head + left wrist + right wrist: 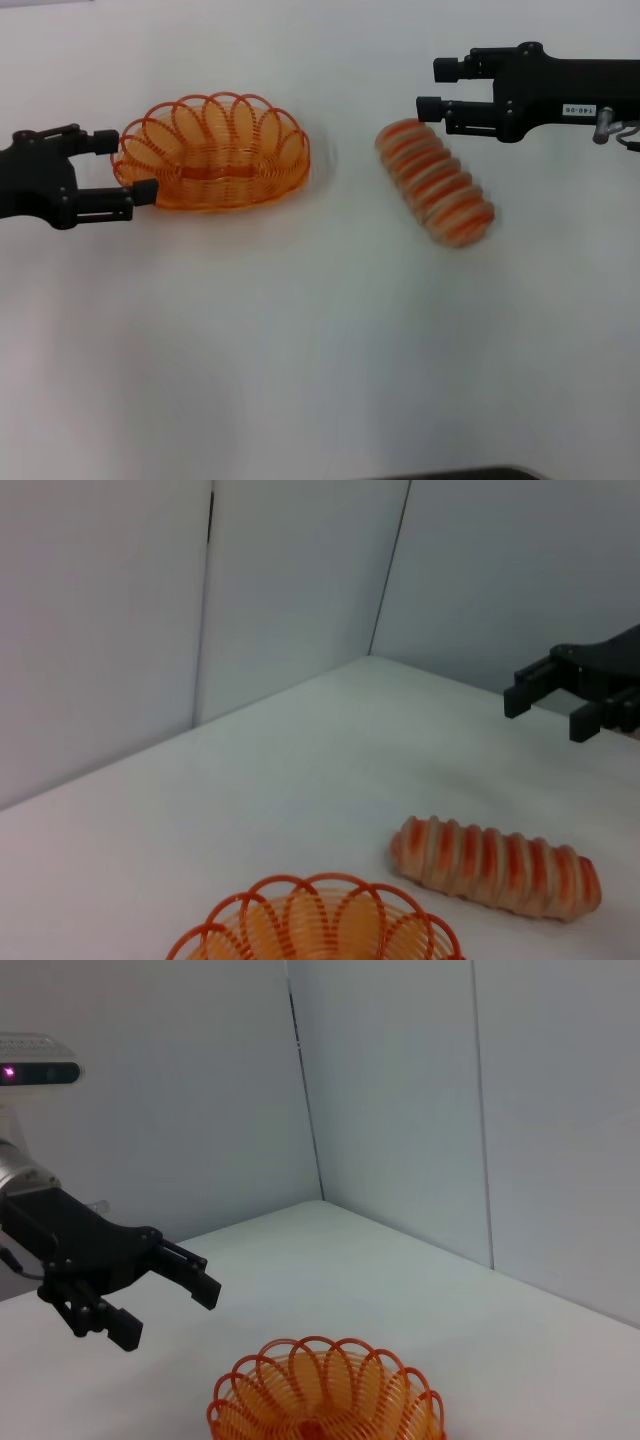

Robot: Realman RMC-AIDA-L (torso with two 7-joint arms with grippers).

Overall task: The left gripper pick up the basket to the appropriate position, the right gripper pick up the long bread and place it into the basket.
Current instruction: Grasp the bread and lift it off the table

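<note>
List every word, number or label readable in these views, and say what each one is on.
One small white label on the right gripper's arm: dark characters, too small and blurred to read reliably.
No text on the left gripper, the basket, the long bread or the table.

Left gripper (pixel 128 167) reaching in level from 9 o'clock with jaws spread apart, right gripper (pixel 437 87) extended from 2 o'clock, jaws likewise parted, both forearms horizontal and pointing inward.
</note>
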